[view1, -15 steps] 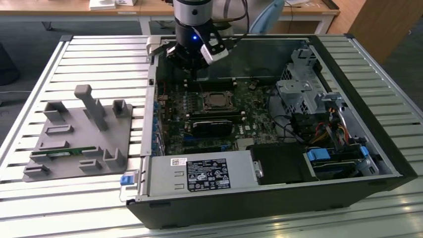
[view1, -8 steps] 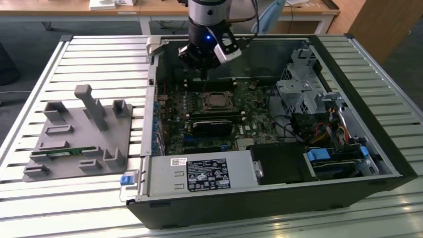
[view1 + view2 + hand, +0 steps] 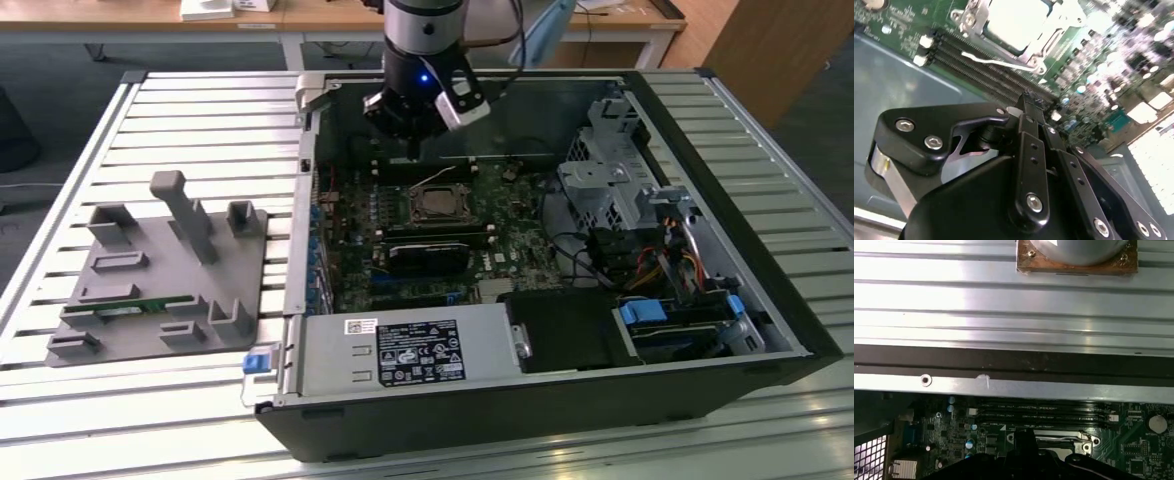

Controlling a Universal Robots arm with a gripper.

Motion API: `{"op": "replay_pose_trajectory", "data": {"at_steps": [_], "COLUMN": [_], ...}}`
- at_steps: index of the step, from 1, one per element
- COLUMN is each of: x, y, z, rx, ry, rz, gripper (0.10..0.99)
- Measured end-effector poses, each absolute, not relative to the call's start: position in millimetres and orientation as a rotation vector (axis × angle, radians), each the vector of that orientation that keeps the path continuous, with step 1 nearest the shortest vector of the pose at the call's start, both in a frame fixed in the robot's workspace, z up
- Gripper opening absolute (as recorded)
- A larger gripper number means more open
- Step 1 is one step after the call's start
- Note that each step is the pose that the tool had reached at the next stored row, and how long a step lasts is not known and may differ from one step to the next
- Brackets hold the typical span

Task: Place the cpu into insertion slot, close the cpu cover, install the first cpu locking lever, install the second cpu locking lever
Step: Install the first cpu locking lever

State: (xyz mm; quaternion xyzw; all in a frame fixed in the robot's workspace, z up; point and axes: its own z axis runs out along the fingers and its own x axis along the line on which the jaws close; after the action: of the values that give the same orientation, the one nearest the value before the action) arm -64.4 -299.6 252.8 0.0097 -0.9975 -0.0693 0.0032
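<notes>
Gripper (image 3: pixel 1029 104), pinched narrow with nothing visible in it, hangs near the cpu (image 3: pixel 1015 20), which lies under the cover (image 3: pixel 972 22), both cut off at the edge of the first wrist view.

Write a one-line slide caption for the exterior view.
Gripper hangs over the motherboard in the open computer case, close to the cpu.

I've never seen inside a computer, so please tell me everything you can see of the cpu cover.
The cpu cover is a thin square frame of shiny silver metal with a window in its middle. It lies flat, closed over the cpu, whose pale face shows through the window. Screws sit at its corners. A thin wire lever runs along one edge. The gripper hangs nearby, not touching it.
</notes>
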Motion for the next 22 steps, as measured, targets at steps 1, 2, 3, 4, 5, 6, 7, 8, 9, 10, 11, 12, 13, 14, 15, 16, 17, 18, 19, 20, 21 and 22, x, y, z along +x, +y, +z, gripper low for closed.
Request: {"op": "replay_pose_trajectory", "data": {"at_steps": [1,2,3,4,5,6,7,8,9,10,11,12,13,14,15,16,17,18,19,20,21,22], "x": [-64,-64,-64,-63,-62,-61,-60,-59,-57,-55,-54,-54,-54,-54,-53,-53,-53,-53,-53,-52,-51,-51], "y": [-300,-300,-300,-300,-300,-300,-300,-300,-300,-300,-300,-300,-300,-300,-300,-300,-300,-300,-300,-300,-300,-300], "z": [252,251,250,249,248,247,246,245,244,243,243,242,241,240,239,238,237,236,235,235,234,234], "rx": [0.030,0.029,0.030,0.030,0.030,0.030,0.030,0.030,0.029,0.029,0.030,0.030,0.029,0.029,0.029,0.031,0.039,0.056,0.075,0.088,0.092,0.092], "ry": [-3.127,-3.127,-3.127,-3.127,-3.127,-3.127,-3.127,-3.127,-3.127,-3.127,-3.127,-3.127,-3.127,-3.127,-3.127,-3.127,-3.127,-3.126,-3.125,-3.124,-3.124,-3.124], "rz": [-0.224,-0.224,-0.224,-0.224,-0.223,-0.223,-0.223,-0.223,-0.223,-0.223,-0.223,-0.223,-0.223,-0.223,-0.223,-0.223,-0.223,-0.223,-0.223,-0.223,-0.223,-0.223], "gripper": [0.106,0.106,0.106,0.106,0.106,0.106,0.106,0.106,0.106,0.106,0.106,0.106,0.106,0.106,0.106,0.106,0.106,0.106,0.106,0.106,0.106,0.106]}}
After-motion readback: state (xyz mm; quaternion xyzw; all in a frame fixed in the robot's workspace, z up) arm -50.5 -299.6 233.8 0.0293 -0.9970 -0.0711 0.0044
